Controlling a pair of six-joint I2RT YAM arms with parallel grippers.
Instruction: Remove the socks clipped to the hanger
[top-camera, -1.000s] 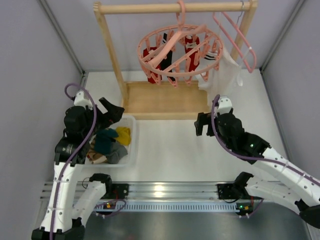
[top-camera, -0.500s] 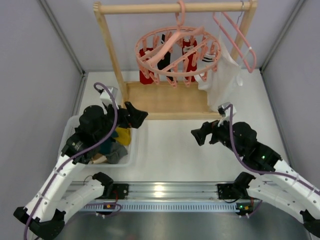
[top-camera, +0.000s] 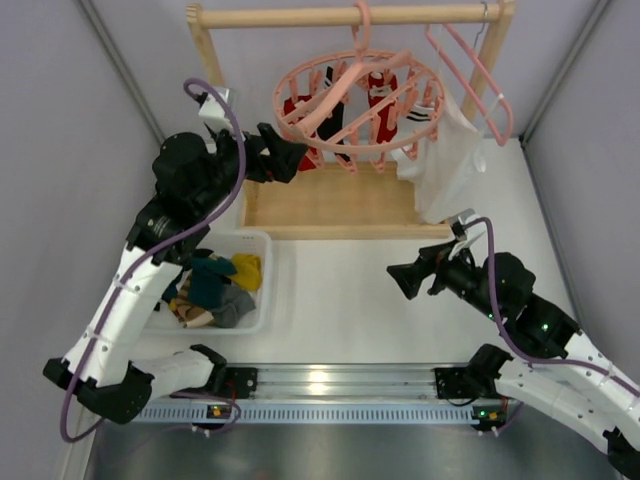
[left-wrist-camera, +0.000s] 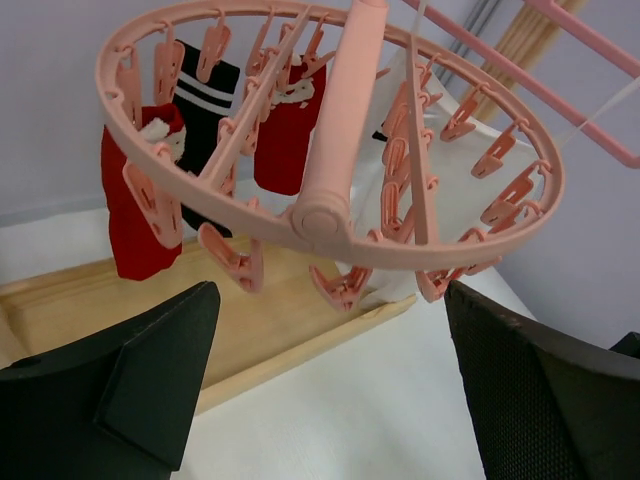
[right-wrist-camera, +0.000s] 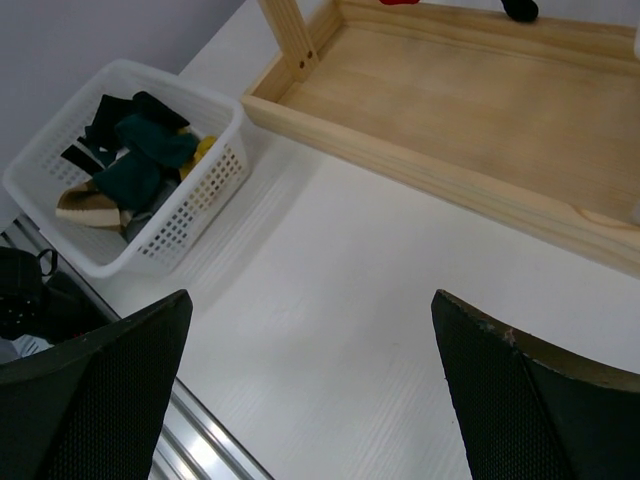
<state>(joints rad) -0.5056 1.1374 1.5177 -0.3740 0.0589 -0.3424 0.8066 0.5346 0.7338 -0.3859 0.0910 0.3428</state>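
I can make out two red socks (left-wrist-camera: 128, 225) and one black sock (left-wrist-camera: 205, 100) on the single round hanger (left-wrist-camera: 320, 218). One triangular hanger (top-camera: 470, 75) hangs alongside. One basket (right-wrist-camera: 195, 215) stands on the bench (right-wrist-camera: 330, 330).

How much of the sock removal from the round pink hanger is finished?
Done: several socks, teal, yellow and black, lie in the white plastic basket. In hand: nothing is held; the open left gripper hovers beside the round salmon-pink plastic drying ring, the open right gripper over the table. Left: red socks and a black sock with white stripes hang clipped.
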